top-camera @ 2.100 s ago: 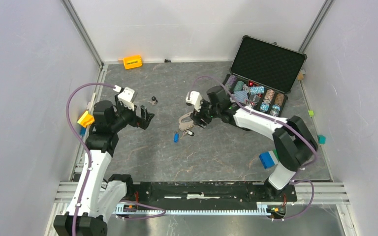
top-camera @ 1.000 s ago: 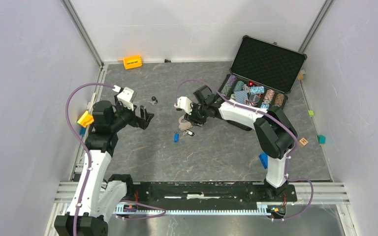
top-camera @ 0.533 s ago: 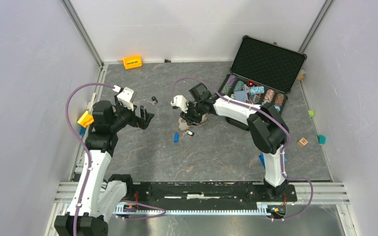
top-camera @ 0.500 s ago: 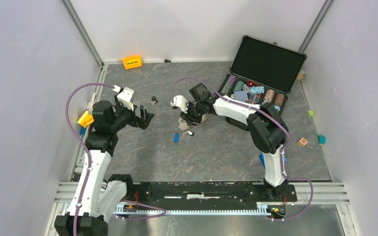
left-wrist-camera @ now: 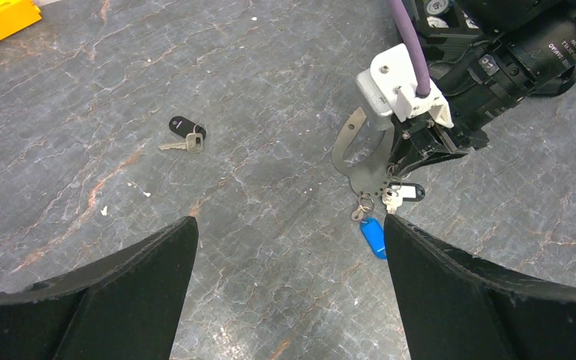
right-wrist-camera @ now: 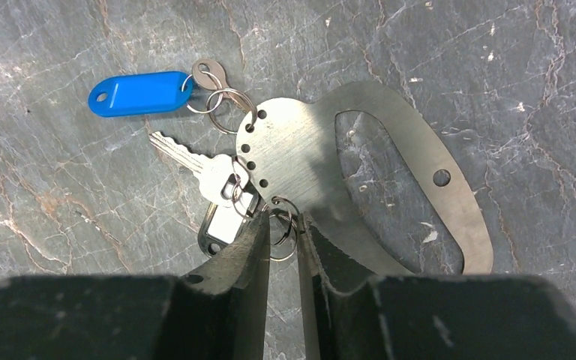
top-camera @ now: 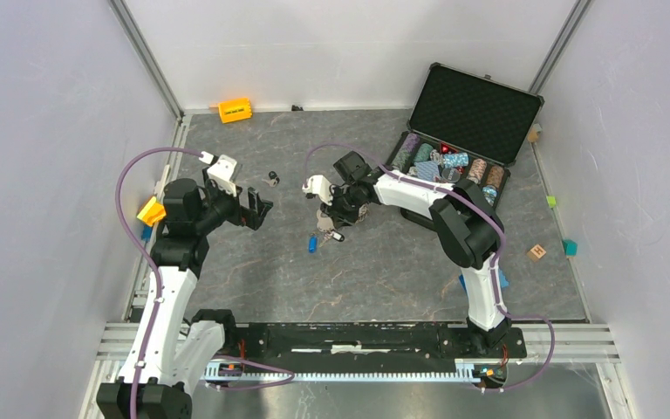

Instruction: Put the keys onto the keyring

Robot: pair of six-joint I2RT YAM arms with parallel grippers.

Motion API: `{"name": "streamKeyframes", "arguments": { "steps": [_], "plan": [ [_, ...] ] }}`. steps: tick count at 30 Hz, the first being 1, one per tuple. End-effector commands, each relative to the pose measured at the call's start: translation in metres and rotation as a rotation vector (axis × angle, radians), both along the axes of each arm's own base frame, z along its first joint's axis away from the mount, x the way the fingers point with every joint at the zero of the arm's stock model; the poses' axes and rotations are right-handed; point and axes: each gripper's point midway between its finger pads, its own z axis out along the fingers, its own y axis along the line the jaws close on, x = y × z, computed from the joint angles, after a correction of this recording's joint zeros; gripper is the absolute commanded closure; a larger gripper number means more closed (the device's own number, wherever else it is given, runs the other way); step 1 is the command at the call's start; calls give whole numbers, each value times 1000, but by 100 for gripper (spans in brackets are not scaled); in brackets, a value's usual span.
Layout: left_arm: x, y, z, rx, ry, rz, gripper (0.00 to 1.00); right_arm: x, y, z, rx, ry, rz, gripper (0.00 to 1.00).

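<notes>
The grey keyring plate [right-wrist-camera: 307,150] lies flat on the table; it also shows in the top view [top-camera: 324,214] and the left wrist view [left-wrist-camera: 360,161]. A blue-tagged key [right-wrist-camera: 141,92] and a silver key with a black-framed tag [right-wrist-camera: 225,221] hang from its holes by rings. My right gripper [right-wrist-camera: 283,225] is down at the plate's edge, its jaws nearly closed on a small bare split ring [right-wrist-camera: 285,238]. A second black-headed key [left-wrist-camera: 186,126] lies loose to the left. My left gripper [left-wrist-camera: 289,225] is wide open and empty, held above the table left of the plate.
An open black case [top-camera: 475,113] with poker chips [top-camera: 449,166] stands back right. An orange block [top-camera: 235,110] lies at the back, a yellow piece [top-camera: 152,211] by the left wall. Small blocks [top-camera: 536,252] are scattered at the right edge.
My right arm has stretched further left and its gripper has settled lower onto the keyring plate's edge. The left arm, the keys and the plate have not moved.
</notes>
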Motion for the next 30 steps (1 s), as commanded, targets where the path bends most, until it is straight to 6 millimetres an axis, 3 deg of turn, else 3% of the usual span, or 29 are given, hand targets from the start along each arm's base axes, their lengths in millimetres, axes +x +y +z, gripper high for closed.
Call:
{"name": "streamKeyframes", "arguments": {
  "steps": [1,11,22,25,30],
  "plan": [
    [1,0,13,31,-62,-28,0,6,11,13,41,-17,27,77],
    [0,-1,12,29,-61,-34,0,9,14,24,50,-32,28,94],
    [1,-4,9,9,-61,-45,0,14,15,51,75,-79,32,100],
    [-1,-12,5,-13,-62,-94,0,12,14,64,86,-101,39,100],
    [-13,-36,-1,-43,-53,-274,4,3,9,108,142,-160,52,100]
  ]
}}
